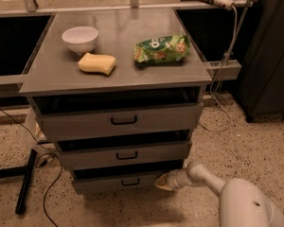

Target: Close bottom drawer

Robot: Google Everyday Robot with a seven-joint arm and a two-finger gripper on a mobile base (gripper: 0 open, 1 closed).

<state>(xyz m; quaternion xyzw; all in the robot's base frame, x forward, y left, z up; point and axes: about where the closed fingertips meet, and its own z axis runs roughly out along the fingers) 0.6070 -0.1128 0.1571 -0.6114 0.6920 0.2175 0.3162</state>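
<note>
The bottom drawer (pixel 111 182) is the lowest of three grey metal drawers, with a small black bar handle (pixel 131 181). It stands slightly out, with a dark gap above its front. My gripper (pixel 162 182) is low at the right end of that front panel, touching it or very near it. My white arm (pixel 213 183) reaches in from the lower right.
The middle drawer (pixel 125 155) and top drawer (pixel 120 120) stand out further. On the cabinet top (pixel 52 77) lie a white bowl (pixel 80 38), a yellow sponge (pixel 97 63) and a green snack bag (pixel 161 49). Black cables and a black bar (pixel 25 181) lie on the floor left.
</note>
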